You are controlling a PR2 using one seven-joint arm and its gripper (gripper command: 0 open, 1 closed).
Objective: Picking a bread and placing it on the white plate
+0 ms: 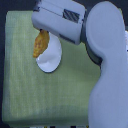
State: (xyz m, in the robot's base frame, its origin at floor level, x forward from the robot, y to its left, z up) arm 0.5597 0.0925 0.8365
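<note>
Golden-brown bread (39, 44): hangs just below the claw (40, 31), upper end tucked under the claw body, lower end tapering down over the exterior view's left rim of the plate (51, 58).
Claw: fingers hidden by the arm housing, so can't tell how far they're closed; judging by the bread dangling long axis down w/ nothing else under its top end, prob. gripping it by that end.
Plate: white, round, just below the claw and a bit toward the view's right; bread overlaps its rim in this view, can't tell if touching or hovering above.
Surface (20, 80): pale green cloth, spreads below and to both sides of the claw; dark floor beyond the edges.
Arm (102, 65): big grey-white link, runs from the claw toward the view's right and bottom; stays clear of the plate.
Weight: looks light, no sag in the claw's hold visible.
Stiffness: keeps its shape hanging from one end, so prob. fairly stiff, crust rough. Rough crust should give grip, not slippery.
Fragility: tapered ends look thin; an end hold may crumble or let it swing. Mid-body across the narrow width would be steadier, imo.
Placement: bread about as long as the plate is wide, so it needs laying flat and centred, else an end overhangs the rim.
Stage: seems near release, bread not yet lying flat on the plate.
</note>
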